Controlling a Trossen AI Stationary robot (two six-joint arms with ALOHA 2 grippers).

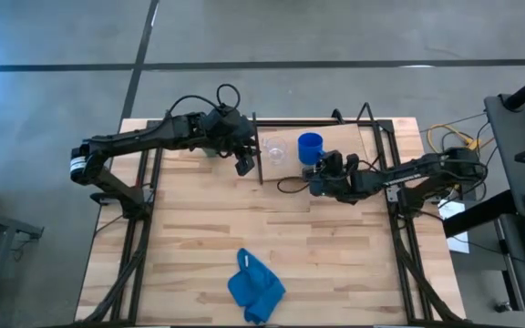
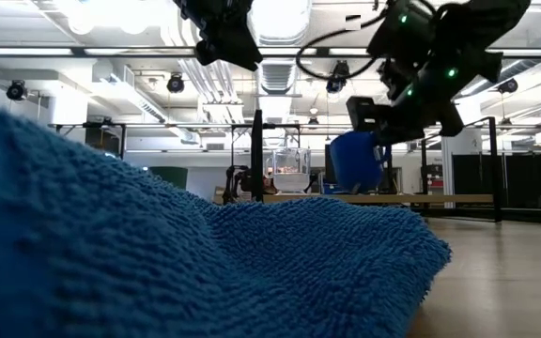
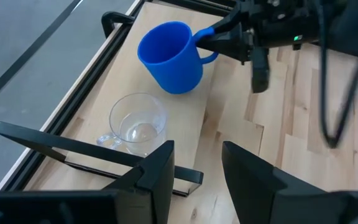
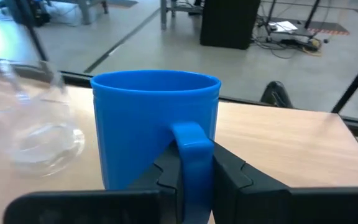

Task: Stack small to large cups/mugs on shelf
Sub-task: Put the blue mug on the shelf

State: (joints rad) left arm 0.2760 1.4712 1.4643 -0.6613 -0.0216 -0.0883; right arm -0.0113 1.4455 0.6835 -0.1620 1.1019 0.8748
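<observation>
The bright blue mug [image 1: 310, 146] [image 3: 169, 56] [image 4: 154, 124] is upright at the pale wood shelf [image 1: 346, 141] [image 3: 188, 130]. My right gripper [image 1: 321, 168] [image 4: 194, 180] is shut on its handle. The clear cup [image 1: 274, 148] [image 3: 137, 124] [image 4: 23, 124] stands on its base on the shelf, just left of the mug. My left gripper [image 1: 244, 164] [image 3: 197, 168] hovers open above the shelf's left end, near the clear cup, touching nothing. The dark green cup does not show plainly; my left arm covers that side. My right gripper pinches the blue mug's handle [image 4: 191, 149] between its two fingers [image 4: 235, 174], one on each side of the loop. It comes in level from the table's right and near side. The mug is upright with its base at the shelf board; whether it rests or hangs just above, I cannot tell.
A crumpled blue cloth [image 1: 255, 287] lies near the table's near edge and fills the low view's foreground [image 2: 158, 253]. Black rods [image 3: 73, 149] frame the shelf. Bare planks [image 1: 335, 246] stretch between the shelf and the cloth. Cables trail off the table's right side [image 1: 449, 137].
</observation>
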